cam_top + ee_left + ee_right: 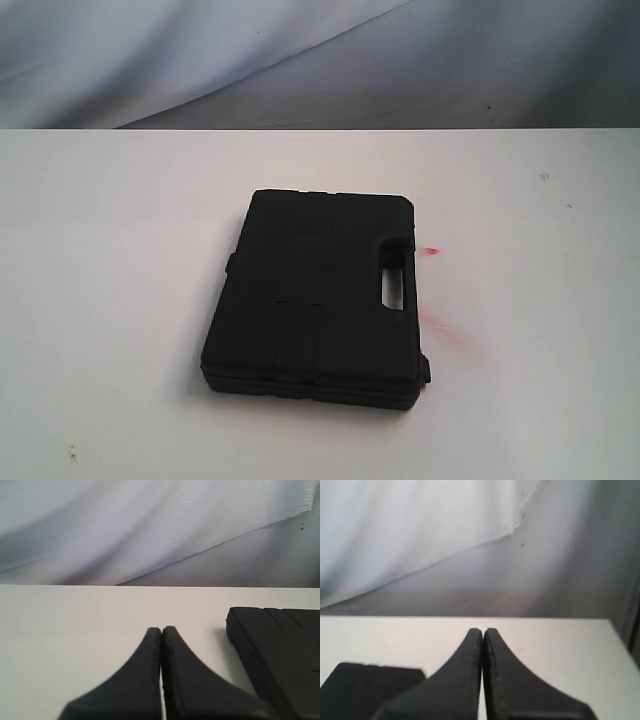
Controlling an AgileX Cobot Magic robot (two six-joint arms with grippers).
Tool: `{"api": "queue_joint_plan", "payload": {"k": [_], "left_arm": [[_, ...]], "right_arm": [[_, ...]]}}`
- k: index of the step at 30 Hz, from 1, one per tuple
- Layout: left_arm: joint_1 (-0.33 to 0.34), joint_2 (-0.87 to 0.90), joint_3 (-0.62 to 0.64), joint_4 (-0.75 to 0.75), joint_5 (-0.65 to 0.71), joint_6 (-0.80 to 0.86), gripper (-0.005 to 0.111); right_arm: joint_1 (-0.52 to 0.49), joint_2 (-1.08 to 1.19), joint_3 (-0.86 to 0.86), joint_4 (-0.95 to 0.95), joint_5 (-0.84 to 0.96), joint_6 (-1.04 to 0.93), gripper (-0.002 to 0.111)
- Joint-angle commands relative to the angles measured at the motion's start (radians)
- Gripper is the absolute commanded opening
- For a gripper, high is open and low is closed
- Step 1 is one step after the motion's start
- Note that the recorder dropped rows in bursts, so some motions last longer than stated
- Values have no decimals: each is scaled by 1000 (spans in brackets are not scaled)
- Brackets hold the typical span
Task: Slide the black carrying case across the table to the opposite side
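Observation:
The black carrying case (318, 295) lies flat near the middle of the white table (110, 260), its handle slot on the right side. Neither gripper shows in the exterior view. In the left wrist view my left gripper (161, 629) is shut and empty above bare table, with a corner of the case (280, 655) off to one side, apart from the fingers. My right gripper (483, 630) is also shut on nothing, and a corner of the case (365, 690) shows on the other side of it.
Red smears (432, 318) mark the table just right of the case. A creased white cloth backdrop (300, 50) hangs behind the table's far edge. In the right wrist view the table's side edge (620, 645) runs close by.

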Motion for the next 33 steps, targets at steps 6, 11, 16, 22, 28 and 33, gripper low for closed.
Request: {"api": "queue_joint_plan", "payload": {"k": [6, 11, 16, 22, 28, 33], "left_arm": [[-7, -4, 4, -7, -1, 1, 0], [-7, -4, 4, -7, -1, 1, 0], [-7, -4, 4, -7, -1, 1, 0], [-7, -4, 4, -7, -1, 1, 0], [-7, -4, 4, -7, -1, 1, 0], [-7, -4, 4, -7, -1, 1, 0]], "right_arm": [[3, 252, -19, 256, 256, -111, 0], [40, 328, -19, 273, 270, -119, 0], [181, 423, -19, 237, 268, -99, 0], [338, 564, -19, 113, 227, 50, 0], [442, 719, -19, 61, 201, 159, 0], [504, 821, -19, 46, 136, 214, 0]]}}
